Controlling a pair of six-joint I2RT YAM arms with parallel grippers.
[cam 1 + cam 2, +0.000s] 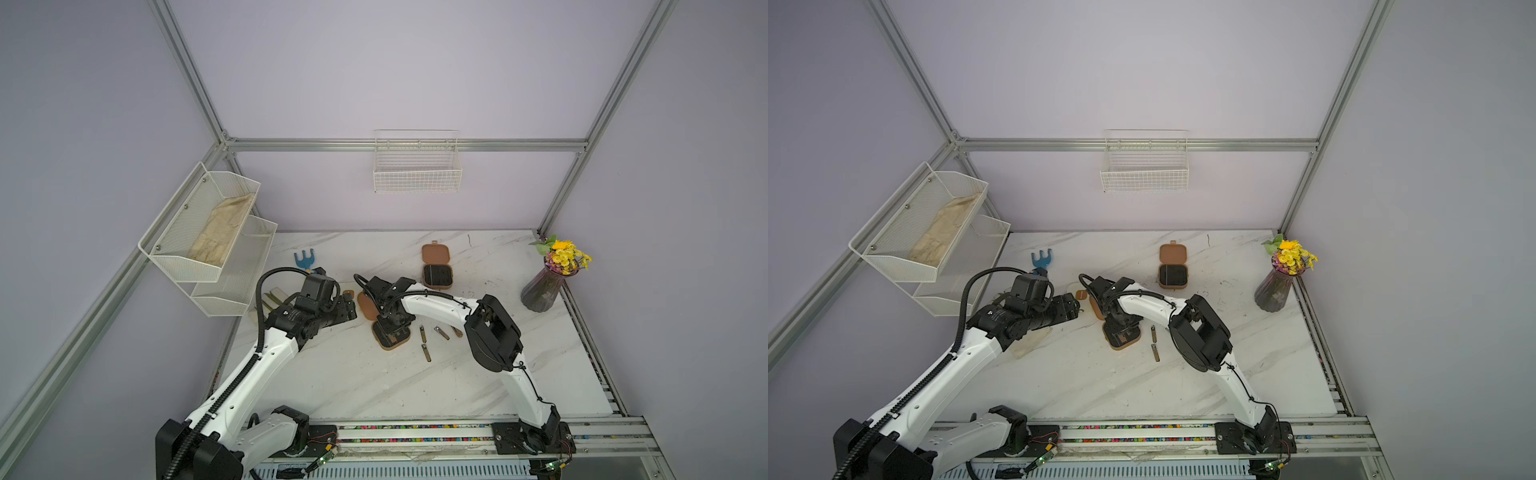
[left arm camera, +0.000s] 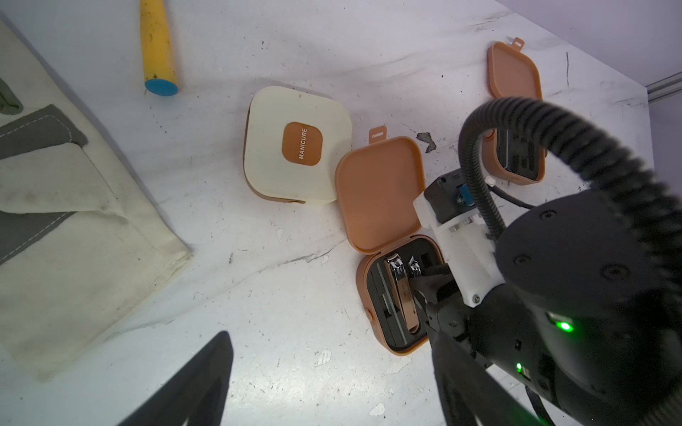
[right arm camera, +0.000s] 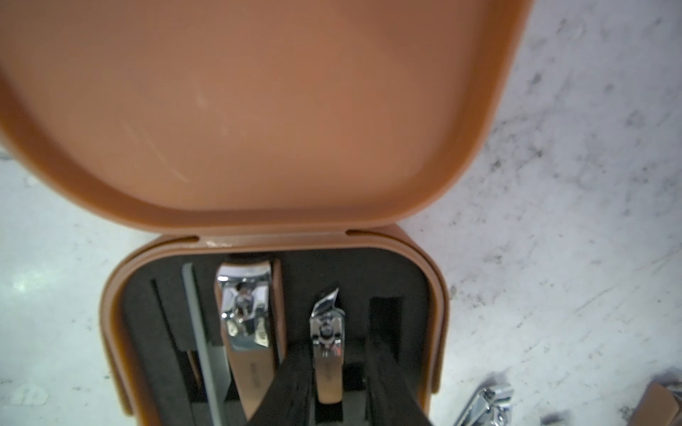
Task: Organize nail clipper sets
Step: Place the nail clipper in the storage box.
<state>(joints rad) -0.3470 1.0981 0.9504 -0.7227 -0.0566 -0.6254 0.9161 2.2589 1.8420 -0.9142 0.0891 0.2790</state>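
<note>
Near the table's middle lies a brown case (image 1: 390, 341) with its lid (image 3: 258, 110) folded back. In its black lining sit a large clipper (image 3: 251, 332), a small clipper (image 3: 326, 350) and a grey file (image 3: 199, 324). My right gripper (image 3: 339, 391) points down into this case, jaws slightly open. The small clipper lies in its slot between the fingers, with a gap on one side. A closed cream case (image 2: 295, 147) lies beside the brown lid. A second brown case (image 1: 437, 275) stands open farther back. My left gripper (image 2: 332, 391) hovers open over bare table.
Several loose clippers (image 1: 426, 352) lie right of the near case. A blue-and-yellow toy rake (image 1: 304, 259) lies at the back left, a cream cloth (image 2: 73, 221) beneath my left arm. A vase of flowers (image 1: 544, 286) stands at the right edge. Wire racks (image 1: 208, 232) hang on the left wall.
</note>
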